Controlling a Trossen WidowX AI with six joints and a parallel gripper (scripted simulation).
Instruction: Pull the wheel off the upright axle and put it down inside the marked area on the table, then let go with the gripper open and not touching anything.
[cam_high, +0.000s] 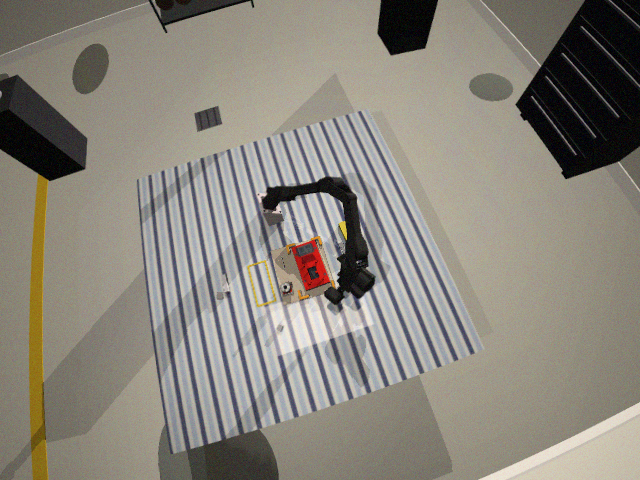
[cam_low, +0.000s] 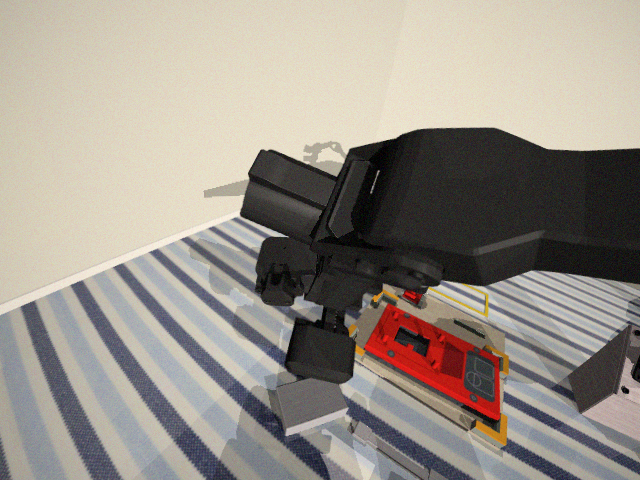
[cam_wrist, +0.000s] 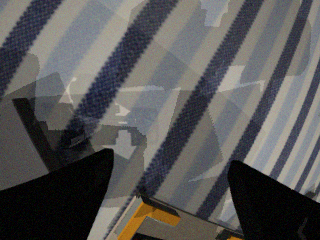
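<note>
The wheel (cam_high: 288, 287), small and dark with a pale middle, sits at the lower left corner of the tan board in the top view; the axle under it cannot be made out. In the exterior view the arm hides the wheel, and only a bit of its red base (cam_low: 412, 296) shows. The marked area is a yellow outline (cam_high: 252, 285) (cam_low: 487, 304) beside the board. My gripper (cam_wrist: 172, 163) (cam_low: 300, 315) is open and empty, above the side of the board away from the wheel. The wheel is not in the wrist view.
The tan board (cam_high: 281, 266) has orange corners and carries a red panel (cam_high: 309, 263) (cam_low: 434, 361). A grey block (cam_low: 312, 405) (cam_wrist: 15, 145) lies near my gripper. A yellow block (cam_high: 342, 227) is partly under the arm. A small pale object (cam_high: 225, 284) lies beyond the outline.
</note>
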